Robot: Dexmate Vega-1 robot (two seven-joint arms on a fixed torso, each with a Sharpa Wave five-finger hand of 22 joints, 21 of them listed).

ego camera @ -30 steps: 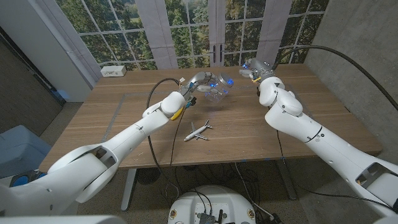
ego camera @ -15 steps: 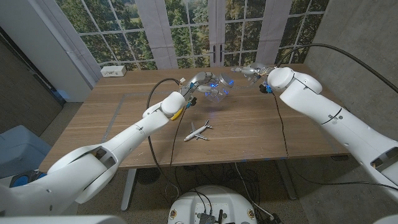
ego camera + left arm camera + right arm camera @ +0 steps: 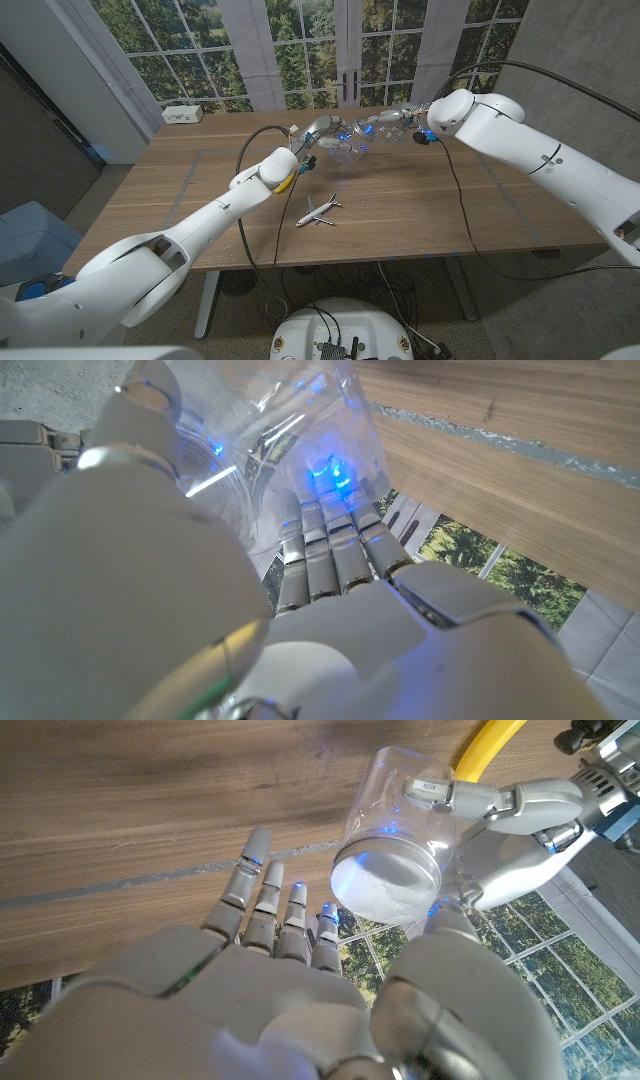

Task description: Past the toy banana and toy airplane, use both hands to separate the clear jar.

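Observation:
My left hand (image 3: 322,131) holds the clear jar (image 3: 347,149) above the far middle of the table; its fingers (image 3: 330,555) wrap the clear jar (image 3: 285,430). The jar's white lid (image 3: 387,882) faces my right hand (image 3: 285,925), whose fingers are spread and hold nothing. In the head view my right hand (image 3: 390,121) sits just right of the jar, close to it. The left hand's fingers (image 3: 505,805) clasp the jar's body. The toy airplane (image 3: 318,210) lies nearer on the table. The toy banana (image 3: 286,181) peeks out beside my left wrist.
A small white box (image 3: 182,115) sits at the table's far left corner. A black cable (image 3: 455,210) trails across the table (image 3: 400,220) under my right arm. Windows stand behind the far edge.
My right arm has swung in from the right, bringing its hand leftward up to the jar's lid end. The left hand and the jar have stayed put.

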